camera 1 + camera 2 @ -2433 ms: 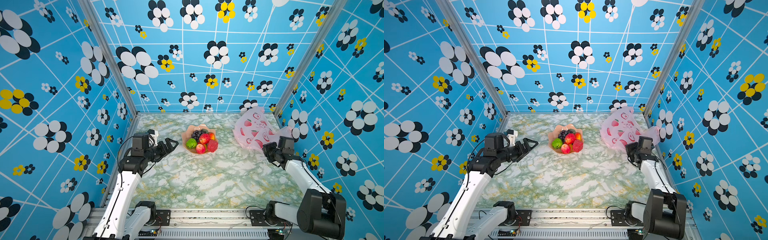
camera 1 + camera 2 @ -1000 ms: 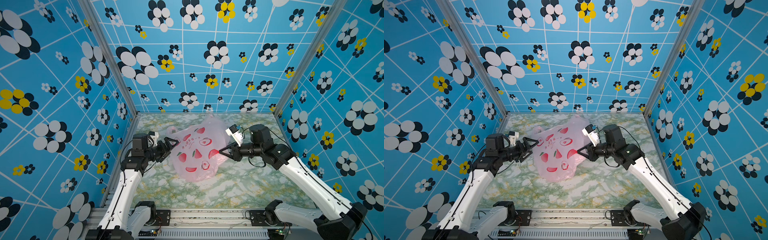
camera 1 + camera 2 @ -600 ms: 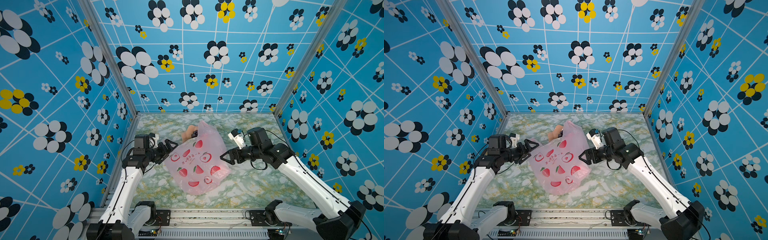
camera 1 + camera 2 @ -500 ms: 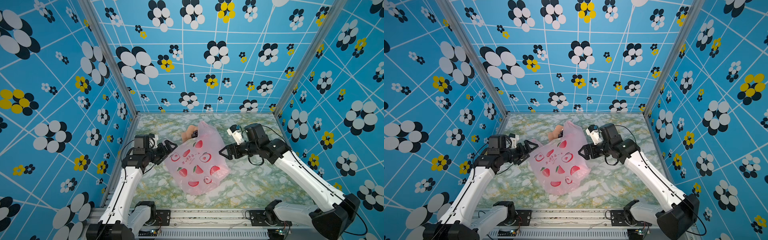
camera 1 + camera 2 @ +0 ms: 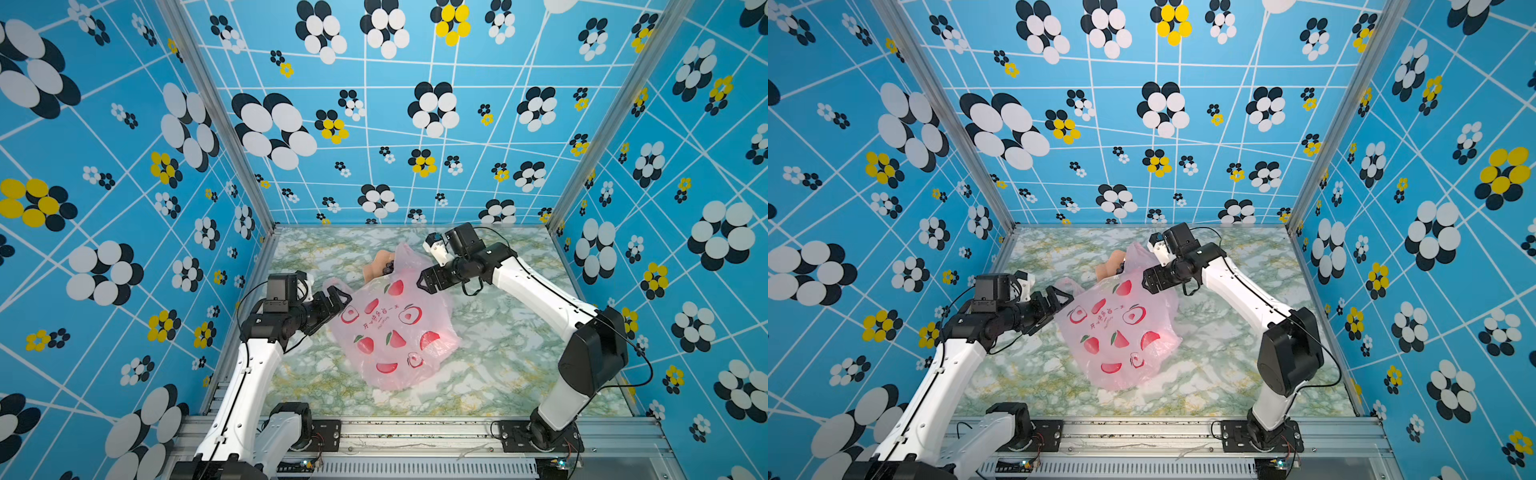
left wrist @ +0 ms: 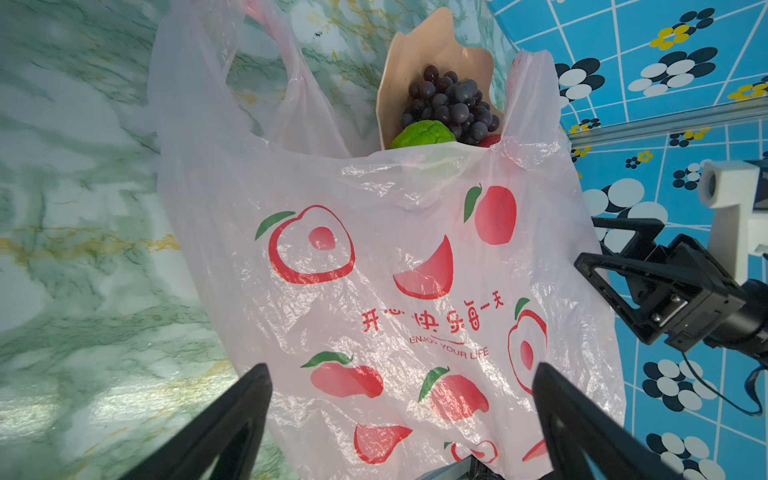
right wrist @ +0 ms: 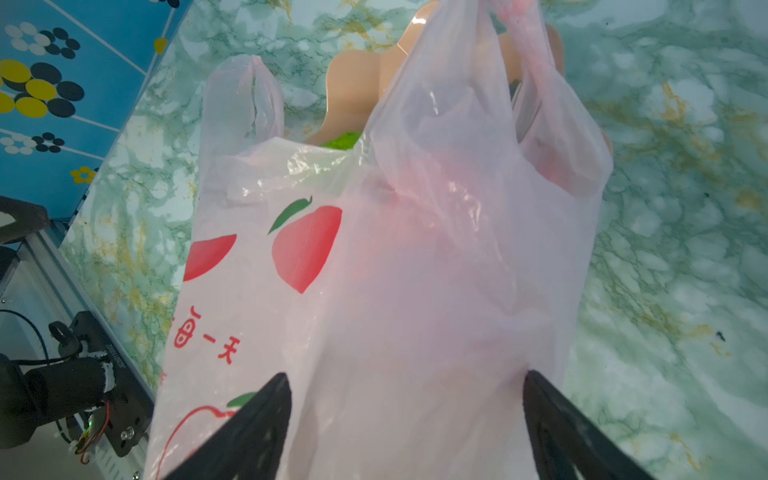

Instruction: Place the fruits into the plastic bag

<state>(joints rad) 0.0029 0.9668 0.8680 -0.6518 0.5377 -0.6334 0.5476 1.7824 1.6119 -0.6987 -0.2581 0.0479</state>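
**While both sets of jaws gape, nothing's bagged yet**

As I look into the booth, the plastic bag point(image 5: 390, 332) lies crumpled across the middle of the marble-print table point(image 5: 519, 374). It's pale pink w/ red fruit prints and a line of text facing up. Its top end drapes against the peach bowl point(image 5: 374, 266) at the back, hiding most of it in both top views.

Left gripper point(image 5: 337, 298) sits right at the bag's left edge, jaws spread wide, nothing pinched. From its wrist cam the film fills the space btwn the two jaws; whether it touches them, can't tell.

Right gripper point(image 5: 423, 283) hovers at the opposite side, by the bag's upper-right corner. Its jaws are likewise well apart, no grip on the plastic. Bag fills the gap in that wrist view too.

And the fruits point(image 6: 444, 112)? In the bowl, not the bag. Grape bunch point(image 6: 451, 99) is piled on top, the bumpy green fruit point(image 6: 422, 133) just below it, and a sliver of red shows at the bag's rim. The rest sit behind the film: only a reddish blur comes through, so can't sort which is which.
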